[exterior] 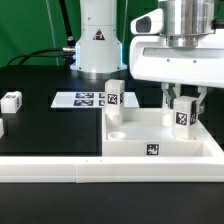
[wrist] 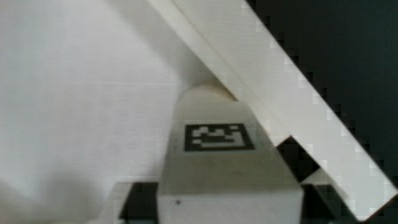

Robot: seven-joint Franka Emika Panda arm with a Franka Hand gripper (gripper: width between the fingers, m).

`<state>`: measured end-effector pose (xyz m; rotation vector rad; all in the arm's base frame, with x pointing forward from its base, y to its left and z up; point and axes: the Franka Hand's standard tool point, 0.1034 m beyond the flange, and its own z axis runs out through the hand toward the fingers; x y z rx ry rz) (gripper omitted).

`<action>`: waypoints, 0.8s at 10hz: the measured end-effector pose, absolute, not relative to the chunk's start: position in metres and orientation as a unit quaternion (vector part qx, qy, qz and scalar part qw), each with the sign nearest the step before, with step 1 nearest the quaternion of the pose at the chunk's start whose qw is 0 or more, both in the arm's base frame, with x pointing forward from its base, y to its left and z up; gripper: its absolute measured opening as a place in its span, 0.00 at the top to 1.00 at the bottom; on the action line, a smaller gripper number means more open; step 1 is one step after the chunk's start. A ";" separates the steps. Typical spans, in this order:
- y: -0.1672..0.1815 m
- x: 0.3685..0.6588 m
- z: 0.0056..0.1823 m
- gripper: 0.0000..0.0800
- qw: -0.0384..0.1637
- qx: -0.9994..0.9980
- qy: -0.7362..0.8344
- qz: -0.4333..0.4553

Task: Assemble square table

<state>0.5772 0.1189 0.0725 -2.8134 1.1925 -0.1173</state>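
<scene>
Nearest the camera ran the long border rail (exterior: 60,172), and just behind it sat the tabletop (exterior: 160,138) on the black counter (exterior: 50,125). The hand (exterior: 183,108) was clamped on a tagged leg (exterior: 182,116), holding it upright over the tray's near corner on the exterior view's right; the wrist view showed that leg (wrist: 217,150) close beside the tray rim (wrist: 267,80). My worry: if it goes in tilted, it could jam or slip. Another leg (exterior: 113,93) stood further back, a loose one (exterior: 11,101) way off.
</scene>
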 end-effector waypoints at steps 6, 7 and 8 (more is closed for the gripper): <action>0.113 0.575 0.072 0.64 0.048 -0.786 0.617 -0.005; 0.111 0.576 0.072 0.64 0.050 -0.766 0.641 -0.002; 0.111 0.576 0.072 0.64 0.050 -0.750 0.659 0.000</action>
